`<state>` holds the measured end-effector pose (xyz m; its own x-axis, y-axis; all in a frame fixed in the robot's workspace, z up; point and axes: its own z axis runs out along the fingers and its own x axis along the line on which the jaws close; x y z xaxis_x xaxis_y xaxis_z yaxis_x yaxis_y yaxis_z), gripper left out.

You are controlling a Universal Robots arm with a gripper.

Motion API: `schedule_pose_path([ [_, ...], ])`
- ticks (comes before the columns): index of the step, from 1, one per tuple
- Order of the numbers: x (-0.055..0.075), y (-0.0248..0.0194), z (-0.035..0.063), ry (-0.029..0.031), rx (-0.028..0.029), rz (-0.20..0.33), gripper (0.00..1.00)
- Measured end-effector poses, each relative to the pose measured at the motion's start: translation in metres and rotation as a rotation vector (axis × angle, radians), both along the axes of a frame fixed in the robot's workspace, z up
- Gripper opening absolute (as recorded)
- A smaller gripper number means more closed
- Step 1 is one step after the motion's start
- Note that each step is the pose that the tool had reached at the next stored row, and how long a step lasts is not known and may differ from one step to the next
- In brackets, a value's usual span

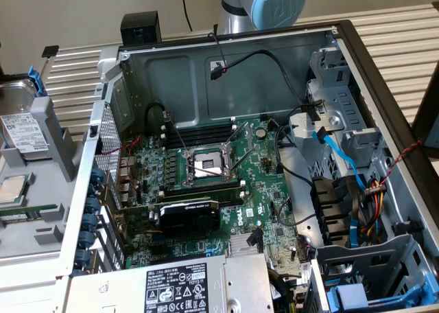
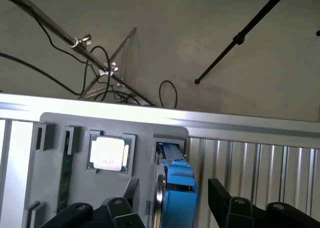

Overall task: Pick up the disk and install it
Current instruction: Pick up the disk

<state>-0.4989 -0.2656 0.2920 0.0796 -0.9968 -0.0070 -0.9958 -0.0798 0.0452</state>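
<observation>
The disk (image 1: 24, 131), silver with a white label and a blue carrier, stands in a slot of the grey holder tray (image 1: 48, 162) at the exterior view's left, outside the computer case. In the wrist view its blue carrier (image 2: 177, 185) and silver edge rise from the tray slot. My gripper (image 2: 172, 210) is open, with a black finger (image 2: 120, 210) on one side of the disk and the other finger (image 2: 235, 210) well off on the other side. Neither finger touches the disk.
A square silver CPU chip (image 2: 107, 154) and a memory stick (image 2: 64, 180) lie in the same tray. The open computer case (image 1: 226, 162) holds the motherboard, a power-supply box (image 1: 185, 285), cables and metal drive bays (image 1: 343, 141) at the exterior view's right. The arm's blue joint (image 1: 274, 4) stands behind the case.
</observation>
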Motion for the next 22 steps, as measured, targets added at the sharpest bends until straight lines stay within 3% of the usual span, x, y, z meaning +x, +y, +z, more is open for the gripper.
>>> schedule_pose_path([
  [3,0.0000,0.0000,-0.0043,0.0012,0.0046,0.000,0.66],
  [8,-0.0001,0.0000,-0.0067,0.0052,0.0069,0.000,0.66],
  [22,-0.0012,0.0000,-0.0091,0.0020,0.0120,-0.027,0.66],
])
